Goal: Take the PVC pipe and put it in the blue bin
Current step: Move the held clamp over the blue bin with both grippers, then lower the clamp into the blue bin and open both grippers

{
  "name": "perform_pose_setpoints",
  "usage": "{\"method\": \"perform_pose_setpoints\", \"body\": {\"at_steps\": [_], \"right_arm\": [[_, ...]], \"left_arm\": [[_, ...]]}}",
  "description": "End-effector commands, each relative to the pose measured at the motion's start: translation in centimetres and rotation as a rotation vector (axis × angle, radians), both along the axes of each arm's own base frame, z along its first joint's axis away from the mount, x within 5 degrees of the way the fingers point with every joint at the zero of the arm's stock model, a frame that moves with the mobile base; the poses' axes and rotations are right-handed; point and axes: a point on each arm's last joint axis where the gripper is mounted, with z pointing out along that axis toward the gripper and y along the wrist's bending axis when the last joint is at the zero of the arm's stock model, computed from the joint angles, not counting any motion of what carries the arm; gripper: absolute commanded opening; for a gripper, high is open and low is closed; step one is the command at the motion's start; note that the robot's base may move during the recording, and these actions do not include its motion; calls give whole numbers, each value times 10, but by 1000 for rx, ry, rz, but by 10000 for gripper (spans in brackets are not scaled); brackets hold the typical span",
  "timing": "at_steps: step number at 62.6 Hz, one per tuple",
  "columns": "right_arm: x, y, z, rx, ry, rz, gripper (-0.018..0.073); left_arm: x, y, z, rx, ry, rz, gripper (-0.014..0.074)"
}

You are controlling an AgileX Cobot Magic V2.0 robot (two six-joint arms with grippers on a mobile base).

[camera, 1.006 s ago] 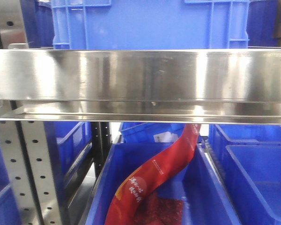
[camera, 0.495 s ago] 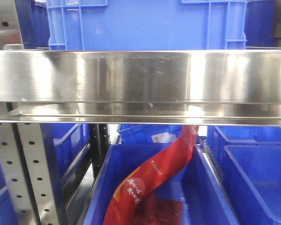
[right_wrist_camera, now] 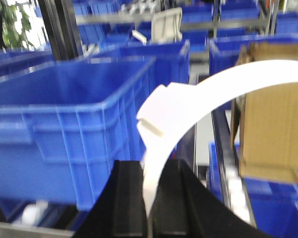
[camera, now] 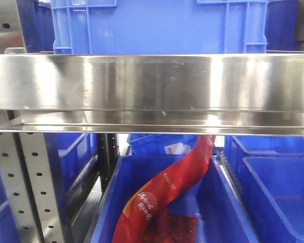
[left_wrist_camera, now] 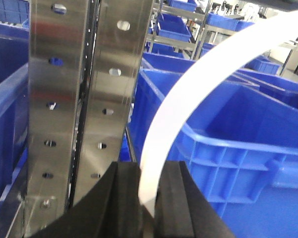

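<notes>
Hidden from you: a steel shelf beam (camera: 152, 86) fills the front view, and that view shows neither arm and no white part.
Cut off: the PVC pipe (left_wrist_camera: 161, 134) leaves the left wrist picture at the top right, so you cannot see its far end. Its lower end is buried between the black fingers.
Hard to read: the right wrist picture is blurred. You cannot tell whether the white arc (right_wrist_camera: 248, 79) there is the same piece as the one in the left view or a second one.
Left gripper (left_wrist_camera: 148, 171): the jaws are nearly together and pinch the pipe's flat band, which rises from them and curves up to the right.
Right gripper (right_wrist_camera: 149, 171): the jaws are narrow and look clamped on the white arc. A squared tab (right_wrist_camera: 156, 116) juts out just above the fingers, and the arc bends right, out of frame.
Where the pipe is: held up in the gripper, with a blue bin (left_wrist_camera: 238, 148) behind it to the right.
Surface near you: a perforated steel upright (left_wrist_camera: 64, 99) stands left of the left gripper. In the right view a large bin (right_wrist_camera: 64, 109) is on the left and a cardboard box (right_wrist_camera: 273, 124) on the right.
Room: racks of blue bins run into the background. On the shelf above the beam sits an upper bin (camera: 157, 25). Below the beam, a lower bin (camera: 215, 207) holds a red packet (camera: 167, 187).
</notes>
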Motion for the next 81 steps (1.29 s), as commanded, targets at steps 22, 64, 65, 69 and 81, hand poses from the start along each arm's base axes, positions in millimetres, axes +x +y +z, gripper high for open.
{"method": "perform_pose_setpoints", "body": {"at_steps": [22, 64, 65, 69, 81], "right_arm": [[38, 24, 20, -51, 133, 256, -168], [222, 115, 68, 10, 137, 458, -168], [225, 116, 67, 13, 136, 456, -168], [240, 120, 63, 20, 130, 441, -168], [265, 128, 45, 92, 151, 423, -88]], "left_arm": [[5, -36, 52, 174, 4, -237, -111], [175, -134, 96, 149, 193, -300, -111], [179, -134, 95, 148, 192, -295, -111], [199, -134, 92, 140, 196, -275, -111], [226, -136, 73, 128, 239, -250, -111]]}}
